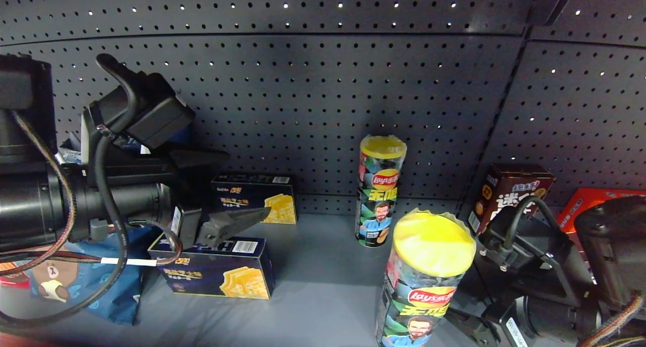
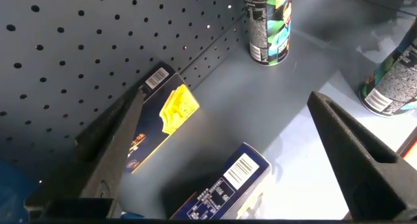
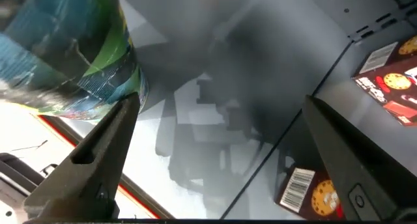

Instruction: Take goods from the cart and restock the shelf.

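The shelf (image 1: 323,291) carries two chip cans: the front can (image 1: 429,276) stands at the lip at five o'clock, and the back can (image 1: 381,190) at its twelve. There are also two blue boxes (image 1: 217,266). Placing looks finished — the left pincer (image 1: 247,185) and right pincer (image 3: 221,107) both gape wide, empty. The next move is likely a fresh pick from the cart.

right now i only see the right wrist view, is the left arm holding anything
Observer: no, the left gripper hangs over a dark blue cardboard box with a yellow cracker picture, fingers open and empty.
Operator: any more of those
Observer: a second dark blue box stands behind it against the pegboard wall.
Operator: just one chip can?
Observer: two; another tall cylindrical chip can with a yellow lid stands farther back.
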